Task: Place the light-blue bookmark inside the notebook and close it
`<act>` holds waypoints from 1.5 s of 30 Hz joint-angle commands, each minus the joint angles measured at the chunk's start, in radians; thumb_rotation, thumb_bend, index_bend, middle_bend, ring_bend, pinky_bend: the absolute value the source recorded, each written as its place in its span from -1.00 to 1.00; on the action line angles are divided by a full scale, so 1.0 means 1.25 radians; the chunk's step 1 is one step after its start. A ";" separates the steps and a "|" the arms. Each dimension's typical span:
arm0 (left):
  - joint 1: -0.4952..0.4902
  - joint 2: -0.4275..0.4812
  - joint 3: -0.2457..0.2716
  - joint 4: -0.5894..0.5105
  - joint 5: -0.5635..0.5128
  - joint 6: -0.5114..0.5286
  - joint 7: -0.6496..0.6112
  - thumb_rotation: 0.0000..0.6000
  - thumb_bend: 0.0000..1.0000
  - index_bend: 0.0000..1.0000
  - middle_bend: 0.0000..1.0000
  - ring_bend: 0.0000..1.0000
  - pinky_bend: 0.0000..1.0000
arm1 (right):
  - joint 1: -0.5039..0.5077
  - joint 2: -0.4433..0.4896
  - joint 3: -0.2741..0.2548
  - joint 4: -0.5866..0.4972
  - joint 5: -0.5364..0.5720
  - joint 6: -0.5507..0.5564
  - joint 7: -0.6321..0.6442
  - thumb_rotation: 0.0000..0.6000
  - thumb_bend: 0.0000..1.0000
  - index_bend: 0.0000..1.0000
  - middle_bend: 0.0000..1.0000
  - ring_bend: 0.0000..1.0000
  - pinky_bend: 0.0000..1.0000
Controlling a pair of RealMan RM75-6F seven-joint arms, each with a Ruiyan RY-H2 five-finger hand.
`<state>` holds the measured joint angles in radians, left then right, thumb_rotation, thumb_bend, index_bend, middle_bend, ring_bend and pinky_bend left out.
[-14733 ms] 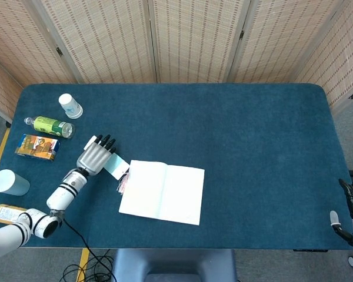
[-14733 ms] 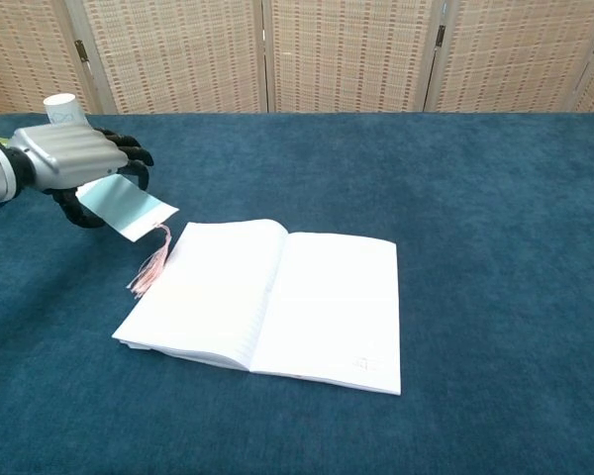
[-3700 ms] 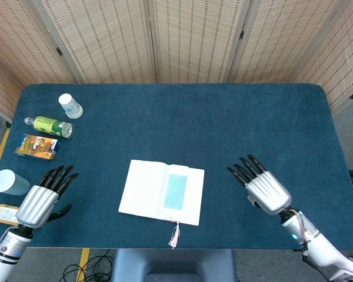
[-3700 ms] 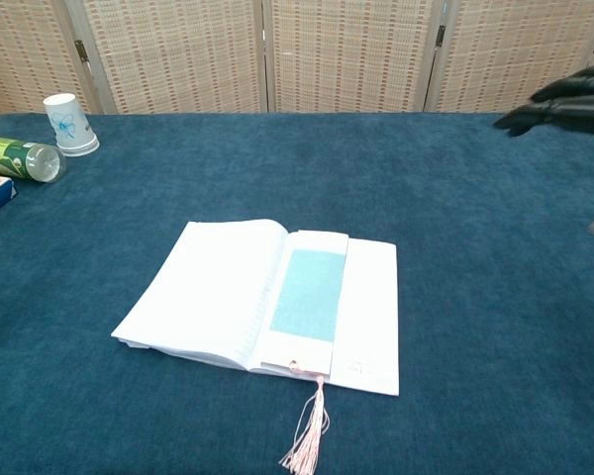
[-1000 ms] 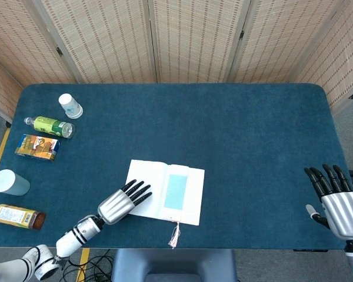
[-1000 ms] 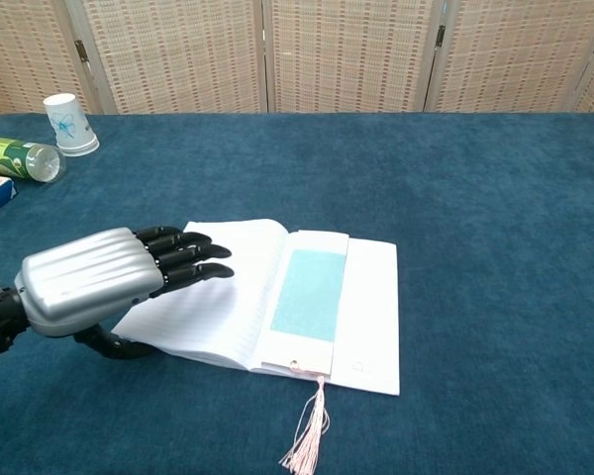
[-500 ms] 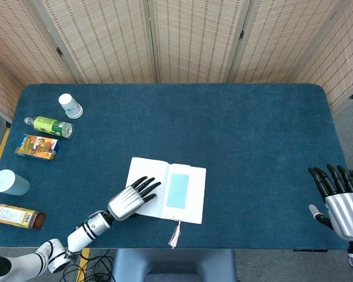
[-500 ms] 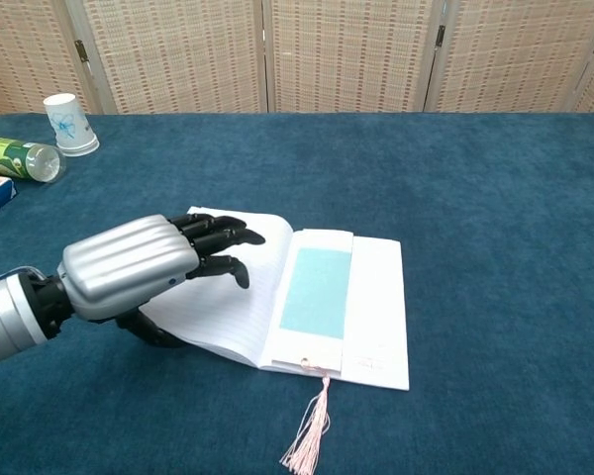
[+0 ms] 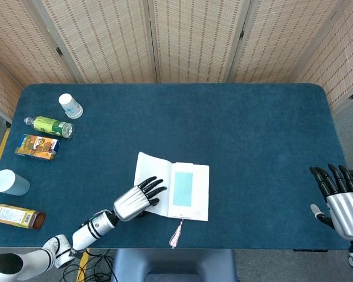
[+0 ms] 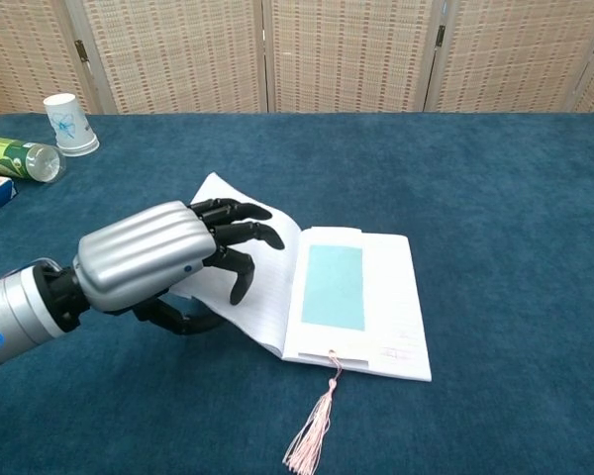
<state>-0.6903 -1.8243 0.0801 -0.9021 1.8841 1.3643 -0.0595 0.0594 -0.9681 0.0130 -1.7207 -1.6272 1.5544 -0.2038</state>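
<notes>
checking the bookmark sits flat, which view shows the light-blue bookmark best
The chest view: the light-blue bookmark appears large, flat on the notebook's right page, tassel hanging off the near edge. The head view shows it whole but small.

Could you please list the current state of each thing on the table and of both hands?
notebook: open, left side lifting
light-blue bookmark: flat on right page, tassel hanging out
left hand: gripping the left pages
right hand: open, off table edge
paper cup: upside down
green bottle: lying down
</notes>
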 commanded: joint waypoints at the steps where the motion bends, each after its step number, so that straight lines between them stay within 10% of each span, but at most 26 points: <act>1: -0.003 0.006 0.008 -0.019 0.013 0.012 0.020 1.00 -0.11 0.20 -0.54 -0.76 -0.68 | -0.001 0.001 0.000 0.001 -0.003 0.001 0.002 1.00 -0.65 -0.98 -0.70 -0.97 -0.95; 24: -0.135 0.118 -0.014 -0.249 0.103 -0.148 0.362 1.00 -0.11 0.16 -0.54 -0.76 -0.68 | -0.030 -0.002 -0.005 0.027 -0.024 0.038 0.040 1.00 -0.69 -0.98 -0.70 -0.97 -0.95; 45: -0.163 0.093 -0.093 -0.284 0.039 -0.154 0.408 1.00 -0.13 -0.55 -0.68 -0.77 -0.68 | -0.048 -0.003 0.001 0.033 -0.029 0.064 0.050 1.00 -0.70 -0.98 -0.70 -0.97 -0.95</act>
<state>-0.8917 -1.6928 -0.0248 -1.2560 1.9490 1.1753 0.4598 -0.0001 -0.9727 0.0139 -1.6791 -1.6628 1.6335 -0.1417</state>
